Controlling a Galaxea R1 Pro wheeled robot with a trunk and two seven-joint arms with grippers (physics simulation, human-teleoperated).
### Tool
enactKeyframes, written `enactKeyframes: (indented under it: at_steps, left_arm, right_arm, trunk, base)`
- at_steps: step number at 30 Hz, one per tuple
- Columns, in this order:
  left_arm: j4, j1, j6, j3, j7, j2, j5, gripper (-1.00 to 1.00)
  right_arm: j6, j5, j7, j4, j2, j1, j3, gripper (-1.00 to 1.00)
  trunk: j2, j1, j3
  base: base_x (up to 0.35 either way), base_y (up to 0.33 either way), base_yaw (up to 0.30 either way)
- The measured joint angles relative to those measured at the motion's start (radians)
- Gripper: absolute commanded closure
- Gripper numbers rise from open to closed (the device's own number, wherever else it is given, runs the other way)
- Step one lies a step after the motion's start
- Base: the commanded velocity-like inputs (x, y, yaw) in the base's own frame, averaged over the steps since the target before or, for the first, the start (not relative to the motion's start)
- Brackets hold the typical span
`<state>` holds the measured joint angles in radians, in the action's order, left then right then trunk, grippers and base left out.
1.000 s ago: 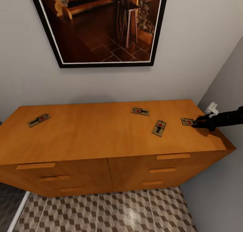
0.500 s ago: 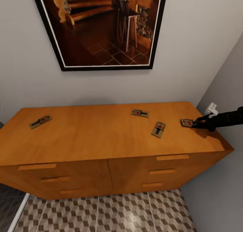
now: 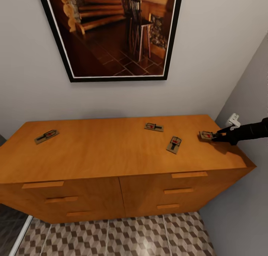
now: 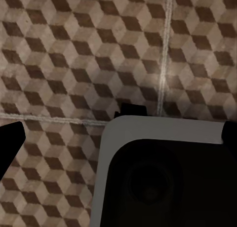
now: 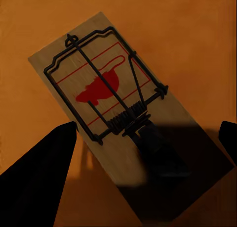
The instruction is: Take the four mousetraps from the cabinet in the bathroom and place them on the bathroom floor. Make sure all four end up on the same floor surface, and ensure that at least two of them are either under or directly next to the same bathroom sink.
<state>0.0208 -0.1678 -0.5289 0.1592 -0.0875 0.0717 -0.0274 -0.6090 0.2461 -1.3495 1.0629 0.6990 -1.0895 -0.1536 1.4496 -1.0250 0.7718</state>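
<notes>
Mousetraps (image 3: 174, 144) dot cabinet (image 3: 111, 152) beneath framed picture (image 3: 115, 31).

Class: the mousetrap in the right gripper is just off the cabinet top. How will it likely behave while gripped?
The mousetrap looks like a thin wooden board: probably stiff and light. Lifted just off the cabinet, it may slide while the right gripper holds its edges.

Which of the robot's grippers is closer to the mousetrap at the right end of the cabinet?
The right gripper: its fingers hold that mousetrap just above the cabinet. The left gripper points at the bathroom floor.
</notes>
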Motion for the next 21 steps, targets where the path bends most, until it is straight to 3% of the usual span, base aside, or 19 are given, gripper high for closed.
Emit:
enactKeyframes:
  at_steps: [17, 21]
  left_arm:
    - [0.0, 0.0, 0.0, 0.0, 0.0, 0.0, 0.0, -1.0]
    - [0.0, 0.0, 0.0, 0.0, 0.0, 0.0, 0.0, -1.0]
  right_arm:
    - [0.0, 0.003, 0.0, 0.0, 0.001, 0.0, -0.001, 1.0]
    - [0.001, 0.003, 0.001, 0.0, 0.001, 0.0, -0.001, 1.0]
  trunk:
    - [0.0, 0.0, -0.024]
    - [0.0, 0.0, -0.024]
  base:
    - [0.0, 0.002, 0.0]
    - [-0.056, 0.18, 0.0]
